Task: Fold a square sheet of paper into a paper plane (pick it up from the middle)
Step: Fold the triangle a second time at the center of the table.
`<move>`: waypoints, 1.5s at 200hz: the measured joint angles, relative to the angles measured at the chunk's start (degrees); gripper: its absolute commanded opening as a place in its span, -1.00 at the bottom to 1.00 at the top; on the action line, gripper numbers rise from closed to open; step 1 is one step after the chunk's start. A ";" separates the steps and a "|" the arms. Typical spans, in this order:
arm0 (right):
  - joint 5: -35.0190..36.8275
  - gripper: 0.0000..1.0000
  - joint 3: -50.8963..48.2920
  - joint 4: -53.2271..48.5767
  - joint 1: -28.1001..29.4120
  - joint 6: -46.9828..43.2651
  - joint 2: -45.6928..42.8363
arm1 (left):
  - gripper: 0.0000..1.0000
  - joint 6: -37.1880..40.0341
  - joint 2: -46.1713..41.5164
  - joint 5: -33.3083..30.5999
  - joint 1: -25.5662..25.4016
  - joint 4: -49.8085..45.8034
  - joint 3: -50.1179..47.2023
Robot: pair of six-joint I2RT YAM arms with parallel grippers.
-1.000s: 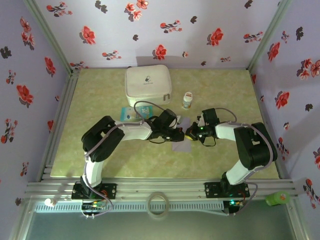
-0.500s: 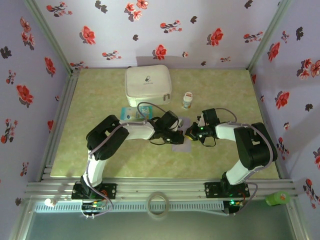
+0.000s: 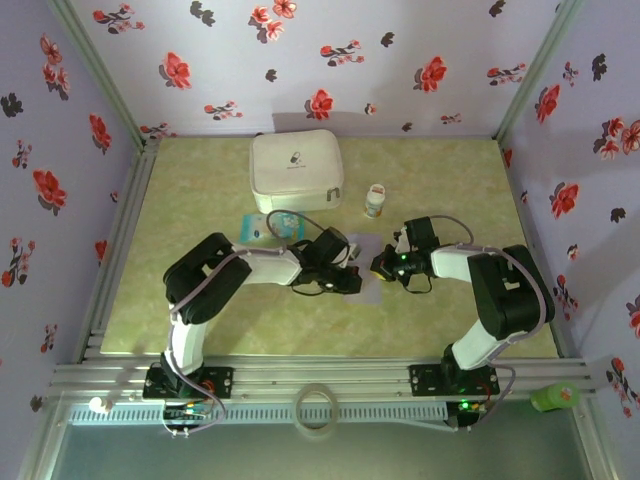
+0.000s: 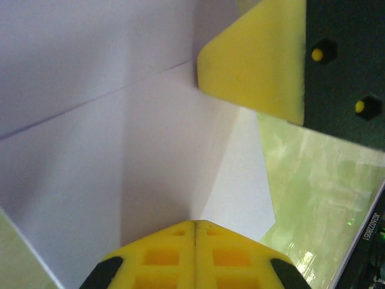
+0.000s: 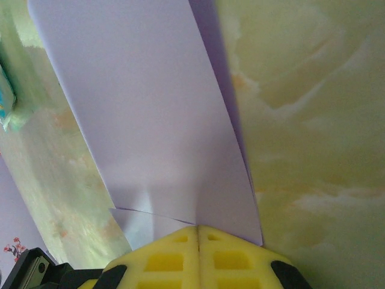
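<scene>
The square sheet of paper [image 3: 370, 292] lies partly folded on the table between my two grippers, lavender, with crease lines and overlapping flaps [image 4: 90, 150] [image 5: 150, 120]. My left gripper [image 3: 352, 282] is shut, its yellow tips [image 4: 195, 224] pressed down on the paper beside a folded edge. My right gripper [image 3: 380, 268] is shut too, its tips [image 5: 197, 227] resting on the sheet where two flaps overlap. One yellow finger [image 4: 258, 60] of the right gripper shows in the left wrist view, close by on the same sheet. No paper sits between either pair of jaws.
A white zip case [image 3: 295, 170] stands at the back, a small bottle [image 3: 375, 202] to its right. A teal-and-white packet [image 3: 265, 228] [image 5: 6, 102] lies just behind the left arm. A tape roll [image 3: 318, 408] and a green object [image 3: 555, 397] rest on the near rail.
My left gripper has slid a little toward the near edge along the paper. The right gripper has stayed where it was.
</scene>
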 measured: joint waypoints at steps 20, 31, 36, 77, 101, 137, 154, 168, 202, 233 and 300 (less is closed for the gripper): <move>0.00 -1.00 0.07 -0.11 0.00 -0.24 0.02 | -0.96 -0.74 -1.09 0.00 0.07 1.49 -2.01; 0.00 -1.00 0.11 -0.22 0.00 -0.42 0.04 | -0.96 -1.01 -1.64 0.02 0.07 2.01 -2.97; 0.00 -1.00 0.11 -0.22 0.00 -0.42 0.04 | -0.97 -1.18 -1.97 0.02 0.11 2.32 -3.56; 0.00 -1.00 0.11 -0.24 0.00 -0.44 0.04 | -0.96 -2.10 -4.55 0.02 0.22 3.89 -7.61; 0.00 -1.00 0.11 -0.24 0.00 -0.48 0.04 | -0.96 -2.25 -6.23 0.00 0.22 4.07 -9.70; 0.00 -1.00 0.22 -0.46 -0.02 -0.87 0.04 | -0.99 -2.23 -8.46 -0.22 0.22 2.21 -11.63; 0.00 -1.00 0.24 -0.50 -0.04 -1.01 0.04 | -1.00 -2.19 -9.79 -0.61 0.22 0.87 -12.41; 0.00 -1.00 0.31 -0.61 -0.04 -1.03 0.04 | -1.00 -1.99 -10.38 -0.66 0.22 0.15 -12.46; 0.00 -1.00 0.33 -0.66 -0.11 -1.01 0.04 | -1.00 -1.51 -10.43 -1.49 0.22 -0.55 -9.92; 0.00 -1.00 0.33 -0.66 -0.11 -1.01 0.04 | -1.00 -0.68 -9.66 -2.14 0.22 -0.37 -5.46; -0.15 -1.00 0.37 -0.66 -0.11 -0.96 0.04 | -1.00 -0.26 -3.52 -2.56 0.35 -0.46 1.29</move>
